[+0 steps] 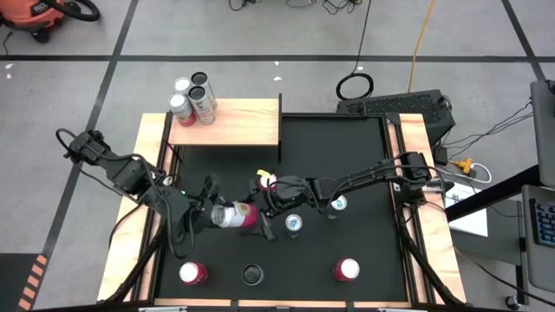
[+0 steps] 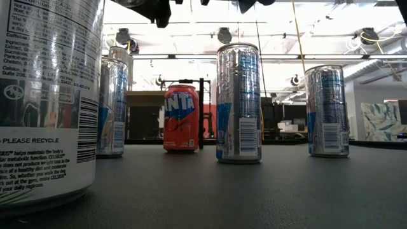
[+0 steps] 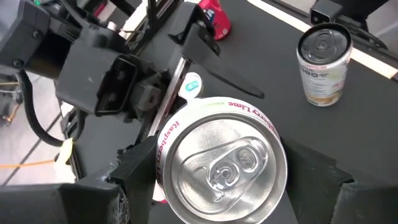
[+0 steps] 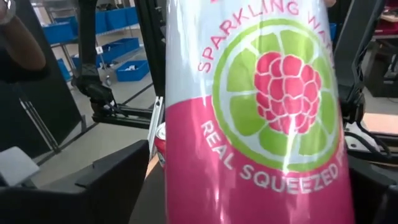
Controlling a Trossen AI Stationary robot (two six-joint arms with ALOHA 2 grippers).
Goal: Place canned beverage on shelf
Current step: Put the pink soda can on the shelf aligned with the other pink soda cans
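A white-and-pink raspberry-lime can [image 1: 232, 216] hangs in the air over the middle of the black mat, with my left gripper [image 1: 217, 214] shut on it. Its silver top [image 3: 221, 165] faces the left wrist and its pink end [image 1: 250, 217] points toward my right arm. My right gripper [image 1: 260, 211] is open. Its fingers stand on either side of the can's pink lower part [image 4: 261, 180]. The pale wood shelf [image 1: 238, 126] stands at the far left of the mat and carries four cans [image 1: 192, 100] at its far left corner. My left gripper pinches the can's side wall [image 3: 163, 155] at the top end between its two fingers [image 3: 134, 177]. The fingers come from the table's left, slant downward and lie along the can. The can is lifted clear of the mat, lying roughly level. My right gripper: I cannot tell whether its fingers [image 4: 115, 183] touch the can.
Loose cans stand on the mat: two small ones [image 1: 295, 224] [image 1: 339, 203] just right of the grippers, and a red-topped one [image 1: 192, 273], a black one [image 1: 252, 275] and another red one [image 1: 347, 269] along the near edge. An orange can [image 2: 181, 117] shows in the low view.
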